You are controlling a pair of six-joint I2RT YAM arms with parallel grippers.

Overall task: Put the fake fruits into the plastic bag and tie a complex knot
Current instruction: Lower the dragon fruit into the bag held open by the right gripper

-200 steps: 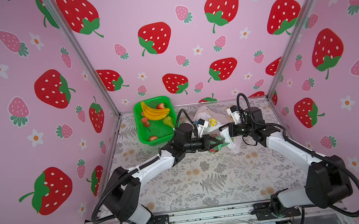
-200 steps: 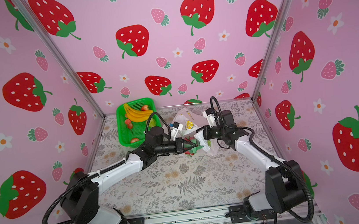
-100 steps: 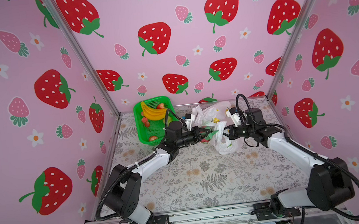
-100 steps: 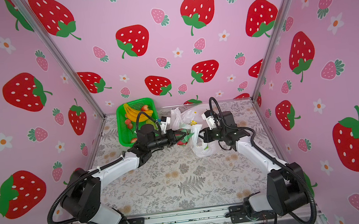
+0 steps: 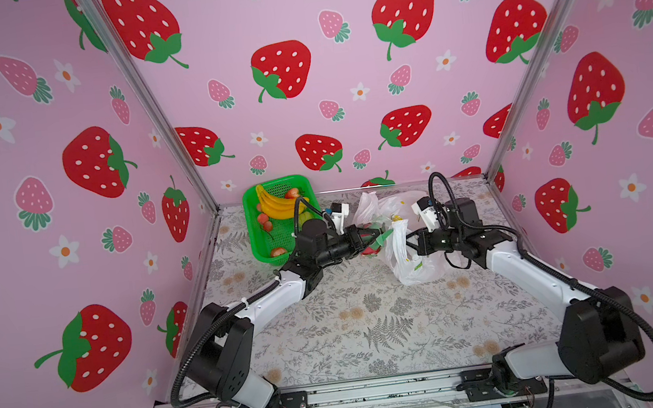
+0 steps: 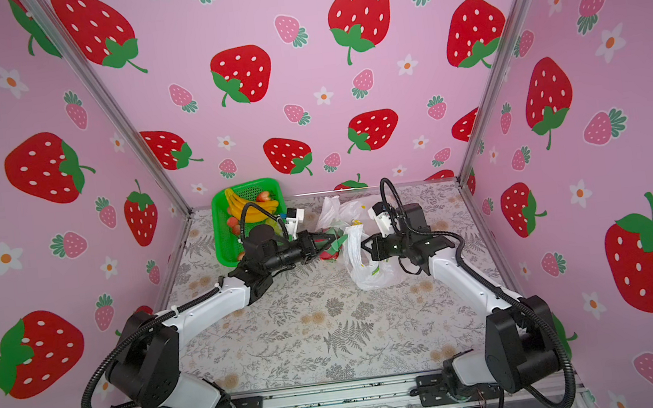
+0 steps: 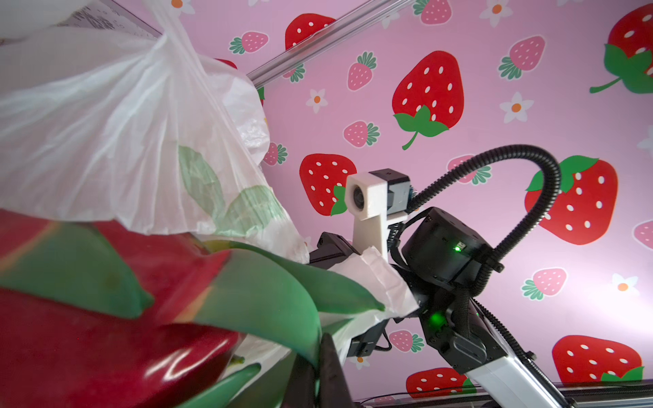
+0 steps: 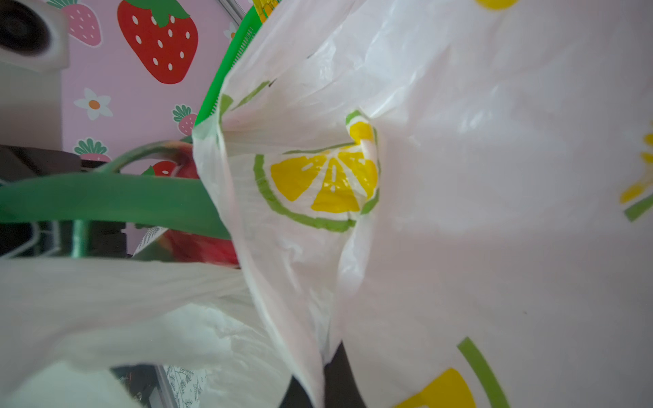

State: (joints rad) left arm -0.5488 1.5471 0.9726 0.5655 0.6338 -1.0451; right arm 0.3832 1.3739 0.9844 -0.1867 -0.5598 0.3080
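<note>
While your left gripper (image 5: pixel 374 236) pinches the dragon fruit (image 7: pixel 88 346) by a scale, your right gripper (image 5: pixel 408 242) clamps the bag (image 5: pixel 420 271) rim.

The booth was bright and evenly lit. Soft light fell from overhead, and the arms (image 5: pixel 273 299) laid only faint, fuzzy shadows on the tabletop (image 5: pixel 373 333) just beneath them. Both top views were sharp in the middle, but the wide lens bowed the metal posts (image 5: pixel 145 100) and stretched the wall prints toward the edges. In the left wrist view the dragon fruit (image 7: pixel 88 353) sat too near and out of focus, with a white glare streak on its skin, while the far wall was crisp. In the right wrist view the plastic bag (image 8: pixel 459 212) glowed almost washed out, its nearest folds blurred.
</note>
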